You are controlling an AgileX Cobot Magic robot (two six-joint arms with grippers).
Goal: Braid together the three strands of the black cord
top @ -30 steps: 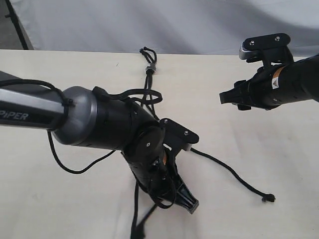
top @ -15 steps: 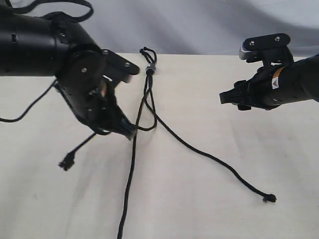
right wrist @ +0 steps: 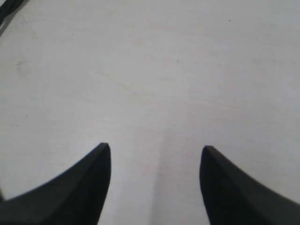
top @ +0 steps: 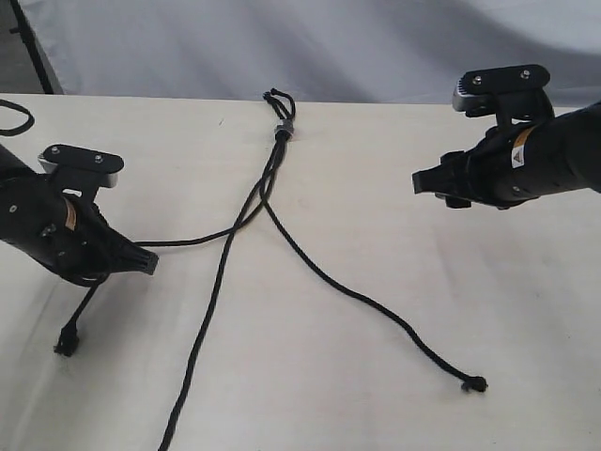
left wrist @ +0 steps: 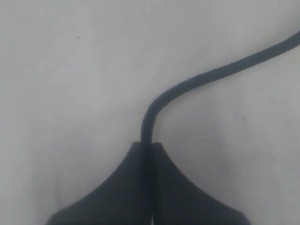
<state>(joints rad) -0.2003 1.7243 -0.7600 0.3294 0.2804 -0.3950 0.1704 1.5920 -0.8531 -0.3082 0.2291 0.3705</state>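
The black cord lies on the pale table, its three strands joined at a grey-banded knot (top: pixel 283 128) with short loops (top: pixel 275 97) at the far edge. The left strand (top: pixel 202 237) runs sideways into my left gripper (top: pixel 150 262), which is shut on it. Its knotted tail (top: pixel 66 345) hangs below the gripper. In the left wrist view this strand (left wrist: pixel 211 75) curves out from between my closed fingertips (left wrist: pixel 146 144). The middle strand (top: pixel 202 329) runs to the near edge. The right strand (top: pixel 376 305) ends in a knotted tip (top: pixel 477 383). My right gripper (top: pixel 419 182) (right wrist: pixel 154 150) hovers open and holds nothing.
A white backdrop (top: pixel 310 42) rises behind the table's far edge. A loop of thick robot cable (top: pixel 13 117) shows at the left border, and a dark pole (top: pixel 36 47) leans at the top left corner.
My left arm has swung from the middle out to the left, drawing the left strand sideways with it. The right strand's tip slid slightly leftward. The right arm has not moved.
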